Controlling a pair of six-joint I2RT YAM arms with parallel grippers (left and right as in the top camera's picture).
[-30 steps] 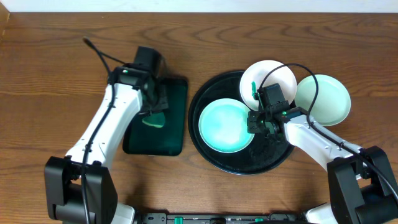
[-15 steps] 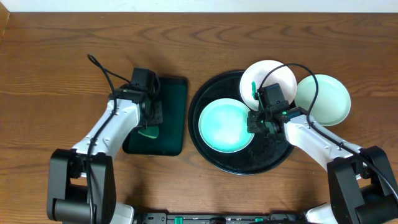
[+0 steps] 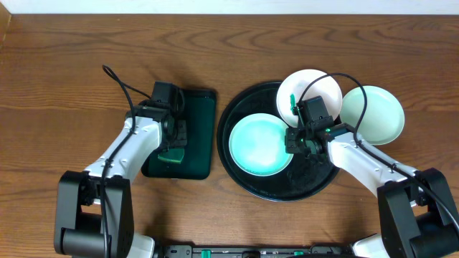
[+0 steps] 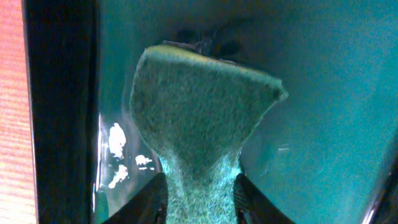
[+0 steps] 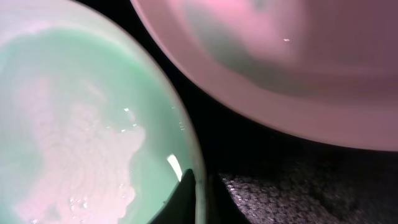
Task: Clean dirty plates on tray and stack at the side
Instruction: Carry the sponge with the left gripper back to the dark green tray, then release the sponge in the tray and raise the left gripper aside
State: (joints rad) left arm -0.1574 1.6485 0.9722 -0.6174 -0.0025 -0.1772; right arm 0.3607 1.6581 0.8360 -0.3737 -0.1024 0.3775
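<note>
Table: brown wood, dark wavy grain running left to right, matte, no glare. It fills nearly the whole overhead view and extends well out to the left of the left gripper and to the right of the right gripper.

Pale strip: off-white band along the table's far edge, beyond both grippers. Wall or floor, cannot tell.

Light: even, from above, with only soft, faint shadows on the wood.

Left wrist view: the wood shows as a narrow reddish-orange strip left of the fingers.
</note>
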